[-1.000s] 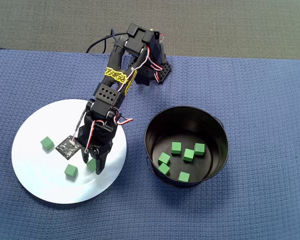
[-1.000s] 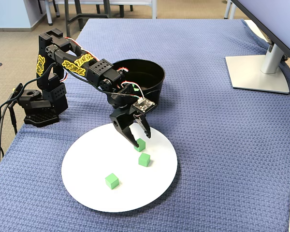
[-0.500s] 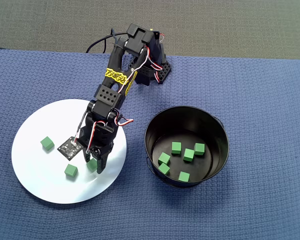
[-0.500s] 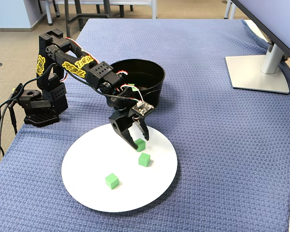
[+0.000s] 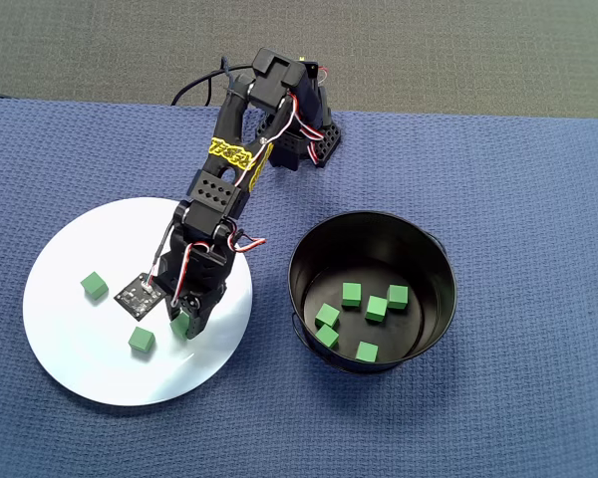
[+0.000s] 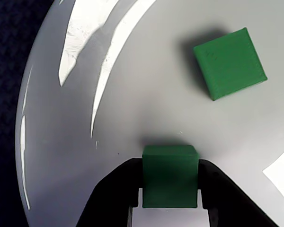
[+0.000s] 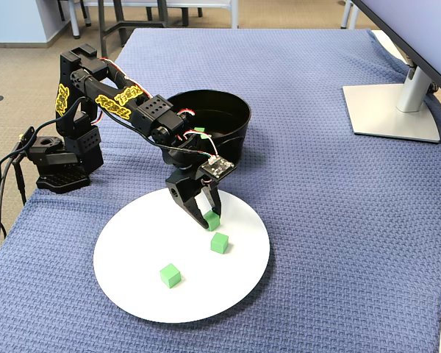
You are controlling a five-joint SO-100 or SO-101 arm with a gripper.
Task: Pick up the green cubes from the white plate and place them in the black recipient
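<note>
Green cube (image 6: 170, 182) pinched between claw (image 6: 169, 189) fingers

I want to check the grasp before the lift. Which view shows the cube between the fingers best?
The wrist view: the gripped cube fills the gap, both fingers flush against its sides. In the overhead view the gripper covers most of that cube; the fixed view shows it small, on the white plate.

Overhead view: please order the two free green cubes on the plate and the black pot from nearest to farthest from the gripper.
1. Cube beside gripper, to its left: near cube.
2. Cube by plate's left edge: far cube.
3. Right of the white plate: black pot.
</note>
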